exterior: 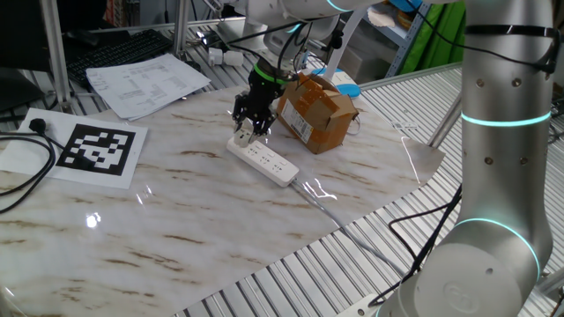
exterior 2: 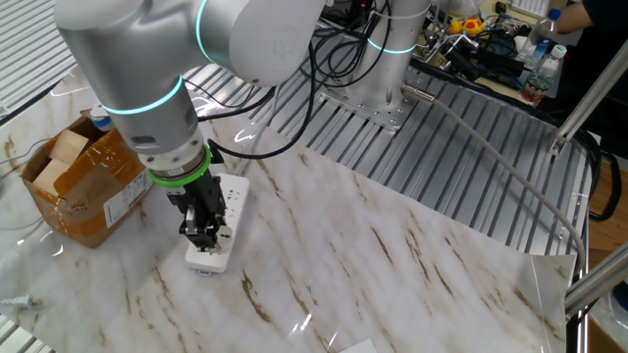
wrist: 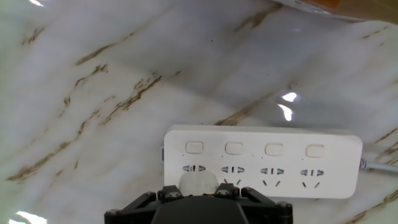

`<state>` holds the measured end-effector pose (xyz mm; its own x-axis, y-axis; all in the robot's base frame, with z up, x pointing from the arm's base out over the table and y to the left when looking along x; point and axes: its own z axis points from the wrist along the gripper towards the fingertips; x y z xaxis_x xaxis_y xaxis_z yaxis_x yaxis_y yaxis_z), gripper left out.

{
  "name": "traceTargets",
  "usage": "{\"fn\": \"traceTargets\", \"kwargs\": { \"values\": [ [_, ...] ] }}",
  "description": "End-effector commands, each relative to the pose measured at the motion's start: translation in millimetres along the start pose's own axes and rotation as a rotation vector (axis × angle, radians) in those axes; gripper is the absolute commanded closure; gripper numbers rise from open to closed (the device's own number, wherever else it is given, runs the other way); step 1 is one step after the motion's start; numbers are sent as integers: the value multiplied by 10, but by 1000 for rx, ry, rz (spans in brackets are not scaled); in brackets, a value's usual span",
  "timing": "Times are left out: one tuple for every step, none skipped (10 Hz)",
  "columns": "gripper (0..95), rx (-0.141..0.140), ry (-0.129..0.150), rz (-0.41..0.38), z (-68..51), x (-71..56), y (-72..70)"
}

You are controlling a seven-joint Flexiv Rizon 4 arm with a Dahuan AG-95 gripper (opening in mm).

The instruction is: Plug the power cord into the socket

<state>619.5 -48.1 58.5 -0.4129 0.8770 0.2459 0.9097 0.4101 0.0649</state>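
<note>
White and roundish, the power cord (wrist: 198,183) sits right at the tip of the tool (wrist: 199,194), close to the hand camera. The tool is clenched on this little plug, with a dark finger on each side of it. It holds the plug low over the end outlet of the socket (wrist: 261,160), likely so the prongs can line up with the small slots before a push down. I cannot tell if the prongs are already in the holes — the plug body hides them. The socket is a long white strip of smooth plastic with rounded corners. It has a row of four square buttons and a row of outlets below them. It lies flat on the surface (wrist: 93,74), so a push from above should not tip it. That surface looks like pale marble with brown streaks, and it is shiny where the light hits it. A thin pale cable (exterior: 322,199) trails away from the far end of the strip. Just past the socket stands a brown cardboard box (exterior: 315,112) with open flaps, near it but apart. Farther off lies a black-and-white marker sheet (exterior: 97,150).
</note>
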Motion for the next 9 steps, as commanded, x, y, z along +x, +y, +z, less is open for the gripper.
{"fn": "traceTargets", "kwargs": {
  "values": [
    [950, 3, 4, 4, 9, -2, -1],
    [950, 2, 14, 17, 8, 5, 4],
    [950, 3, 14, 28, 8, 9, 6],
    [950, 6, 15, 29, 9, 10, 6],
    [950, 13, 14, 31, 8, 14, 7],
    [950, 15, 15, 30, 8, 15, 8],
    [950, 15, 16, 27, 8, 16, 8],
    [950, 15, 18, 16, 8, 17, 8],
    [950, 15, 18, 12, 8, 17, 8]
  ]
}}
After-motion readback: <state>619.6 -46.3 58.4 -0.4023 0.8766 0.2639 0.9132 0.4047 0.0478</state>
